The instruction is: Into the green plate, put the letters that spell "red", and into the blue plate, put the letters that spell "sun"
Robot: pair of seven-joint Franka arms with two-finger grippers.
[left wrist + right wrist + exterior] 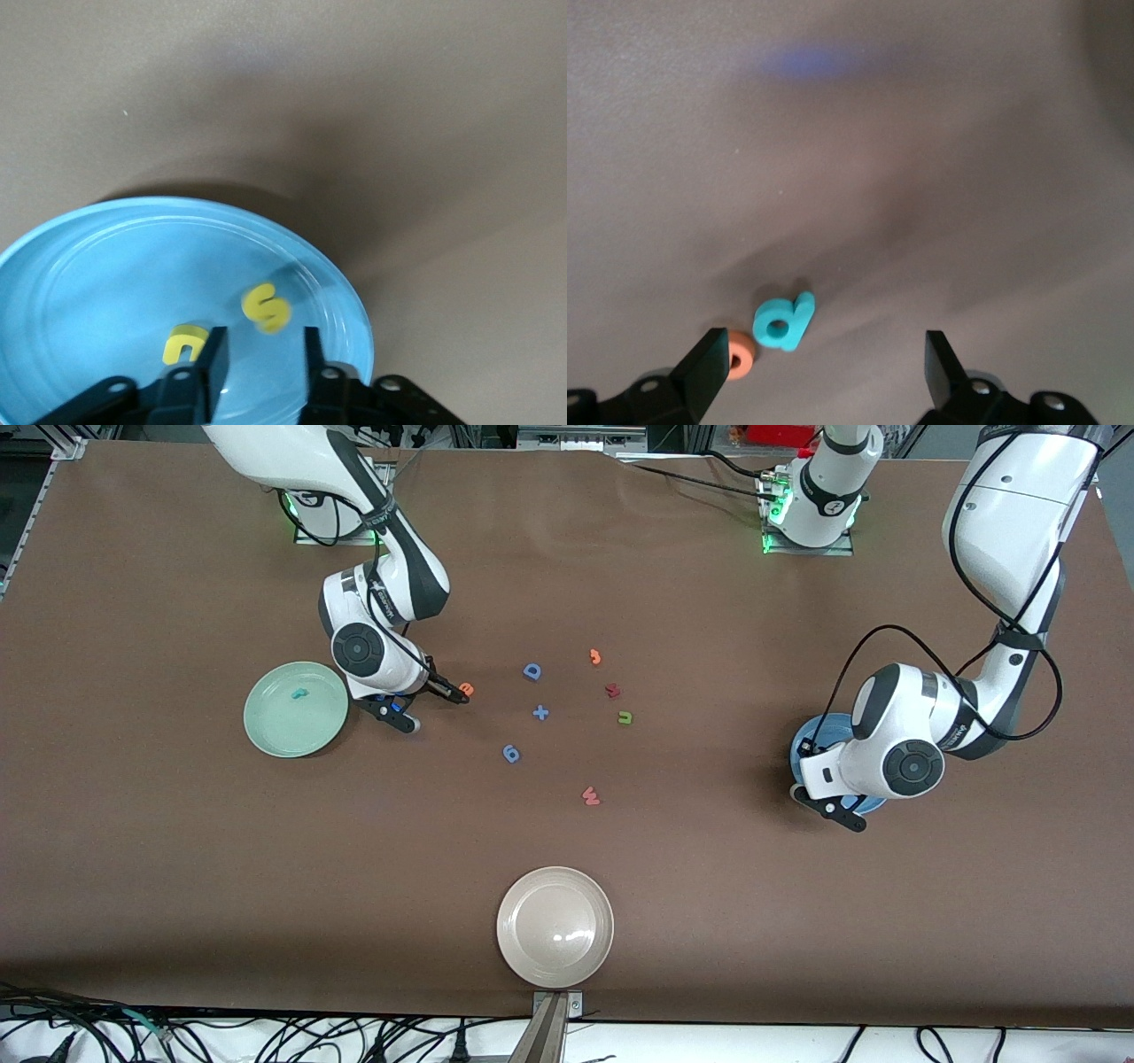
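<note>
My left gripper [262, 363] hangs low over the blue plate [106, 266], jaws apart with nothing between them. A yellow "s" [266, 307], blurred, and a yellow "u" [182, 343] are in that plate. The left arm covers most of the blue plate [808, 737] in the front view. The olive "n" [625, 716] lies mid-table. My right gripper [824, 367] is open and low over the table beside the green plate [266, 731], with the teal "d" [784, 320] between its fingers and the orange "e" [741, 352] by one fingertip. A teal "r" [299, 692] lies in the green plate.
Mid-table lie a blue "D" [532, 671], a blue plus [540, 712], a blue "g" shape [511, 754], an orange hook piece [595, 657], a dark red letter [612, 689] and a red "w" [591, 795]. A beige plate [555, 886] sits near the front camera's edge.
</note>
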